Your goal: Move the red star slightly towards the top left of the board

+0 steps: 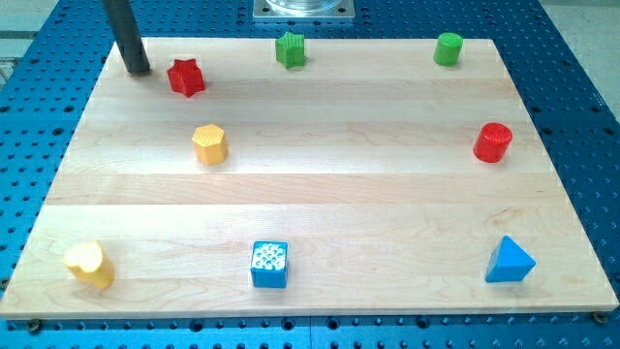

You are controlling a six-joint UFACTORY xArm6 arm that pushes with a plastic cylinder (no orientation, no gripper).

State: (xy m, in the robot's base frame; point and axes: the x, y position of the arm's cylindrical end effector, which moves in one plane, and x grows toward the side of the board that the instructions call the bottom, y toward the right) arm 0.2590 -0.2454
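Observation:
The red star [186, 78] lies near the top left of the wooden board [320, 174]. My tip [138, 70] rests on the board just to the left of the star, with a small gap between them. The dark rod rises from the tip toward the view's top left.
A green star [291, 49] and a green cylinder [448, 48] sit along the top edge. A yellow hexagon [209, 144] lies below the red star. A red cylinder [492, 142] is at the right. A yellow heart [89, 265], a blue cube [269, 264] and a blue triangle [509, 261] line the bottom.

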